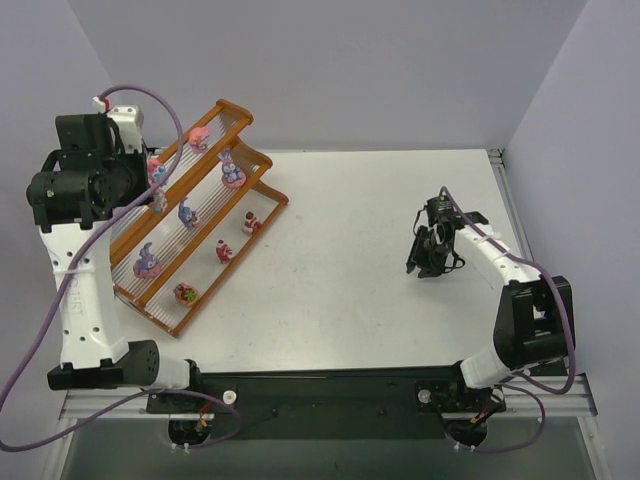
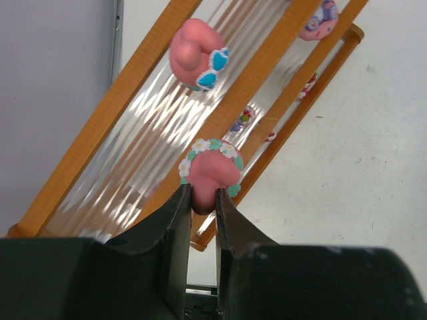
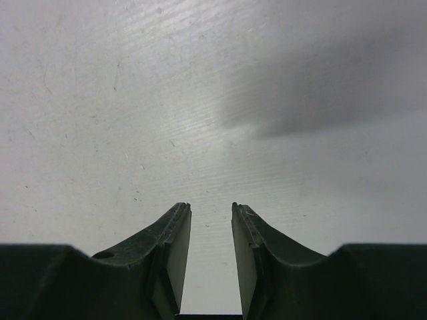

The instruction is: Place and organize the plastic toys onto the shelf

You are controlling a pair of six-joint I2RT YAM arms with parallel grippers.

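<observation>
1. Now you're mid-placement: your left gripper (image 2: 203, 198) pinches a pink flower-collared plastic figurine (image 2: 211, 170) over the upper tier of the orange-brown wooden rod shelf (image 2: 100, 127).
2. Next, likely: lower it upright onto the rods, then release.
3. Only your left wrist view shows that pinch; the top view hides it.
4. Your right gripper (image 3: 211, 217) is slightly spread and holds nothing, above the pale table (image 3: 133, 100).

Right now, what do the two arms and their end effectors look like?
Both arms are alike: white tubular links joined by blocky black joint housings. The left arm carries a purple cable that loops free above it; the right arm has one along its link. Left end effector and right end effector each have two black, tapered fingers. No markings are legible.
</observation>
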